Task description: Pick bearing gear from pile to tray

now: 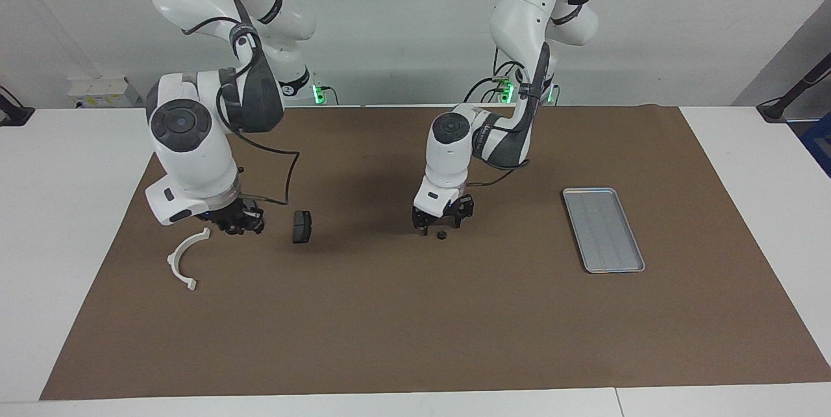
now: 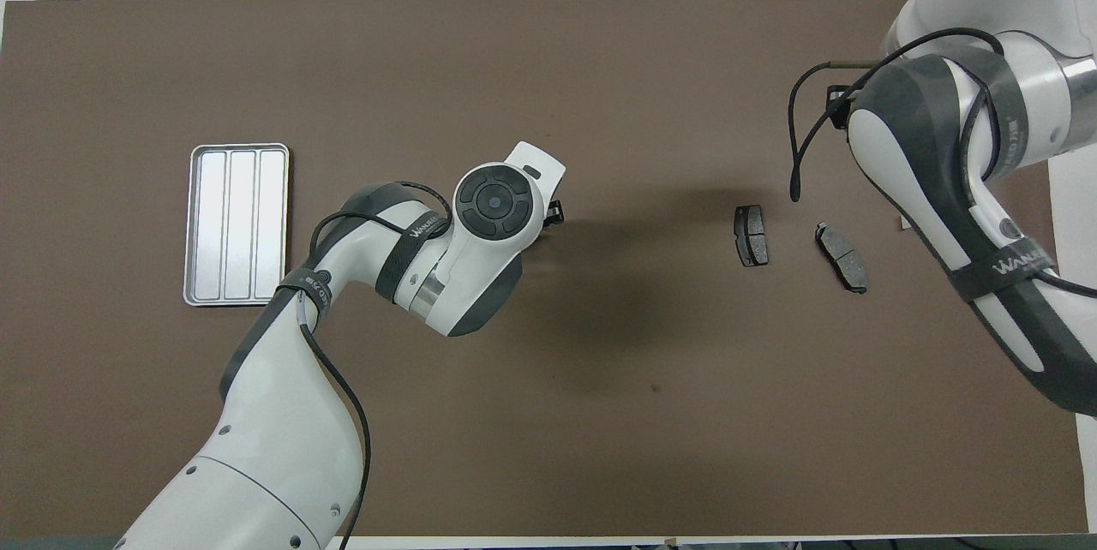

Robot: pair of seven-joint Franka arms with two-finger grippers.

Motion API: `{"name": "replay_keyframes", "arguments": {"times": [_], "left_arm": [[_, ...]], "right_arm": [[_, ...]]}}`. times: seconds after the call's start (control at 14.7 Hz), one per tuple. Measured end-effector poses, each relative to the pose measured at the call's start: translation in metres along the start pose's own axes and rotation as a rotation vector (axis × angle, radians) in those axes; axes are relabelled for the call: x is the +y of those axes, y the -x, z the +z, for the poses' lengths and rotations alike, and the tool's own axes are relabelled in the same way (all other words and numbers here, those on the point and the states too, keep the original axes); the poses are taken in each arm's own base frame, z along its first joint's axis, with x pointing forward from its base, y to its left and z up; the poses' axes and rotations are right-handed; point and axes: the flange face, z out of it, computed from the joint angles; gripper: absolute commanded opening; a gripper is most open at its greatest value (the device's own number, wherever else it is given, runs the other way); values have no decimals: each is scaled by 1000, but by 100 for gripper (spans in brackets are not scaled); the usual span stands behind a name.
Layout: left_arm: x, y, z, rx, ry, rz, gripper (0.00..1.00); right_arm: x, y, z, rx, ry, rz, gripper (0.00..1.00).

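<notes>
A tiny black round piece (image 1: 441, 236) lies on the brown mat near the middle. My left gripper (image 1: 441, 225) is low over the mat right beside it, fingers open and empty. In the overhead view the left hand (image 2: 493, 203) hides that piece. One dark grey brake pad (image 1: 302, 227) lies toward the right arm's end of the table, also in the overhead view (image 2: 752, 235), with a second pad (image 2: 842, 256) beside it. My right gripper (image 1: 237, 222) hangs well above the table near that second pad. A white half-ring (image 1: 185, 258) lies beside it. The silver tray (image 1: 604, 230) is empty.
The tray (image 2: 238, 224) sits toward the left arm's end of the mat, well apart from the parts. The brown mat (image 1: 415, 339) covers most of the white table. A black cable loops from the right arm over the mat.
</notes>
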Motion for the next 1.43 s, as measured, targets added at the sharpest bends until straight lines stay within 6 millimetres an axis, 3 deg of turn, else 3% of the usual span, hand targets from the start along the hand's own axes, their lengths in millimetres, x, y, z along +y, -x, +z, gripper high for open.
{"name": "replay_keyframes", "arguments": {"times": [0.14,0.41,0.48,0.54,0.88,1.09,1.22,1.29,1.43], "left_arm": [[-1,-2,0,7,-5,3,87],[-4,-5,0,13,-11,5,52],[-4,-5,0,13,-11,5,30],[-2,-6,-2,16,-7,4,0],[-1,-8,-5,21,-2,0,0],[-22,-38,-17,23,-20,-39,0],[-60,-79,-41,-9,-65,-24,0],[-88,-101,-61,-31,-82,-4,0],[-169,-139,-109,-77,-56,44,0]], "right_arm": [[0,0,0,0,0,0,0],[0,0,0,0,0,0,0],[0,0,0,0,0,0,0],[0,0,0,0,0,0,0],[0,0,0,0,0,0,0],[-2,1,-1,1,-1,-3,0],[-4,1,-1,2,-2,-8,0],[-7,2,-2,1,-8,-12,0],[-21,8,-6,-9,-35,-9,0]]}}
